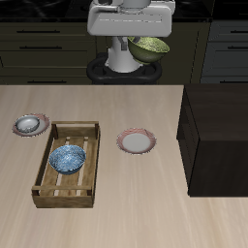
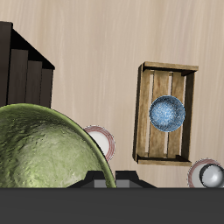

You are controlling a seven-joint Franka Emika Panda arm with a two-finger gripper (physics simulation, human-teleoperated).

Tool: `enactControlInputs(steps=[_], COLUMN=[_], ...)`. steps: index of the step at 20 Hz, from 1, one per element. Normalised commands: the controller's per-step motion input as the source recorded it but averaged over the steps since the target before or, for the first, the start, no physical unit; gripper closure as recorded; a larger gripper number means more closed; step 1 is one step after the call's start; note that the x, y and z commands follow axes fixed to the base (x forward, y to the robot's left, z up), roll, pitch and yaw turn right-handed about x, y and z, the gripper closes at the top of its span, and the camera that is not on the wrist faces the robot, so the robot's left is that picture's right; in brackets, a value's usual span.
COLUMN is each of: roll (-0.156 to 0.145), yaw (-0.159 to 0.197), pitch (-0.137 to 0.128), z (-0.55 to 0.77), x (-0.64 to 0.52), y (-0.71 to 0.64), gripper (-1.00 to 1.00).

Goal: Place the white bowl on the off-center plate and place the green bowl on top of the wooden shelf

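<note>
My gripper [image 1: 143, 41] is high above the table's back edge, close to the robot's base, shut on the rim of the green bowl [image 1: 150, 46]. The mottled bowl fills much of the wrist view [image 2: 44, 153]. The white bowl [image 1: 30, 123] sits on the off-center plate [image 1: 18, 127] near the table's side edge, beside the crate; it also shows in the wrist view [image 2: 211, 176]. The dark wooden shelf [image 1: 219, 136] stands at the opposite side of the table, its flat top bare, and shows in the wrist view [image 2: 22, 66].
A pale slatted crate [image 1: 46, 174] holds a blue patterned bowl [image 1: 68, 158]. A second, empty red-rimmed plate [image 1: 137, 141] lies mid-table between the crate and the shelf. Dark cabinets line the back.
</note>
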Motion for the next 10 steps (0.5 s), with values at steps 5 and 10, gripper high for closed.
enactControlInputs(steps=[5,10], roll=[-0.01,0.013], yaw=[-0.008,-0.006], pitch=[-0.011,-0.038], z=[0.16,0.27], x=[-0.11,-0.11], y=[0.28,0.4], gripper=[1.0,1.0])
